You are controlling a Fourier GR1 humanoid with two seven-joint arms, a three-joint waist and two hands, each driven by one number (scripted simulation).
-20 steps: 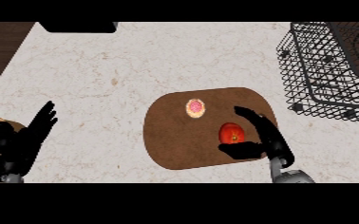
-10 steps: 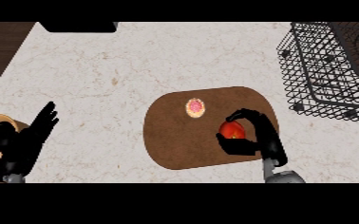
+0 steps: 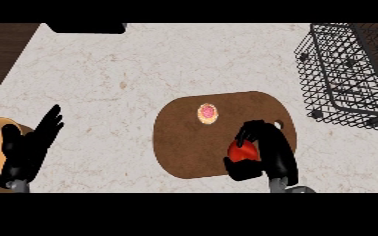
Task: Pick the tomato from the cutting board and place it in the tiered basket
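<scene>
The red tomato (image 3: pixel 243 151) is held just above the right half of the brown oval cutting board (image 3: pixel 184 140), and my right hand (image 3: pixel 273 150) is curled round it from the right, with fingers over its top and the thumb under it. Part of the tomato is hidden by the hand. The black wire tiered basket (image 3: pixel 341 75) stands at the far right edge of the counter, well above and to the right of the hand. My left hand (image 3: pixel 26 150) rests open at the lower left, fingers up.
A small pink-topped round pastry (image 3: pixel 207 113) lies on the board, up and left of the tomato. A dark object (image 3: pixel 87 28) sits at the counter's top left edge. An orange thing (image 3: pixel 15 130) shows partly behind my left hand.
My right hand has closed its fingers and thumb round the tomato, which lay uncovered beside the open hand a second ago. The left hand has stayed where it was.
</scene>
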